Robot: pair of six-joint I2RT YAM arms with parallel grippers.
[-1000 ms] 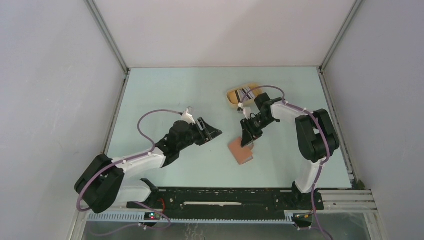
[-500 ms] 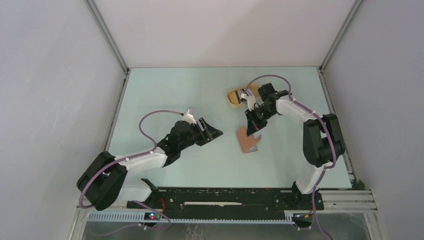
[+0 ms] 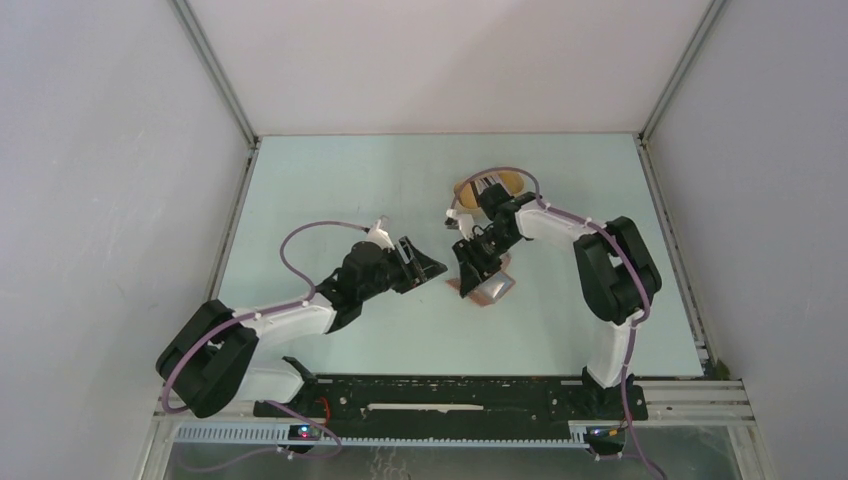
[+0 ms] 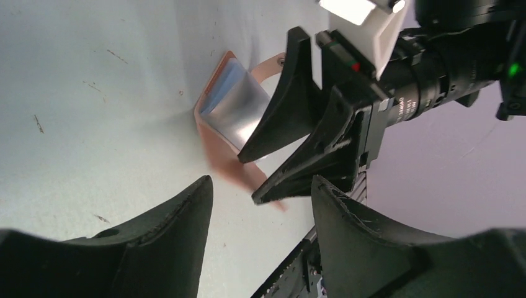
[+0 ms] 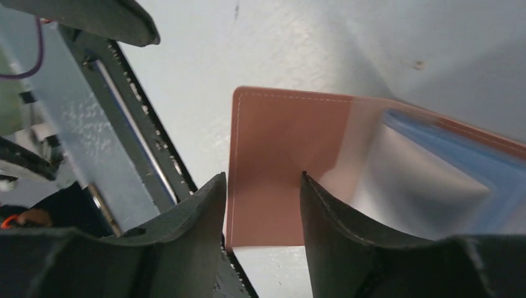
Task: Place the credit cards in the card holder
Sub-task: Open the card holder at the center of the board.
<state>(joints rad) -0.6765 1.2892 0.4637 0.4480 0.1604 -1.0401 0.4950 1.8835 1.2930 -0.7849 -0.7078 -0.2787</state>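
Card holder (image 3: 487,289) lies unfolded on the table (image 3: 330,190), near the middle and in front of the tray (image 3: 511,179). Right gripper (image 5: 263,183) hangs directly over its brown flap. The jaws are partly apart, the flap's edge shows between them, and they seem to clamp nothing. Left gripper (image 4: 260,186) sits just to the left, jaws well apart and empty. One blue-grey card (image 5: 434,146) looks tucked under the holder's clear pocket. I judge the task begun but not finished. The arm hides part of the tray, so I cannot tell how many cards are left there. Closing the holder may also remain.
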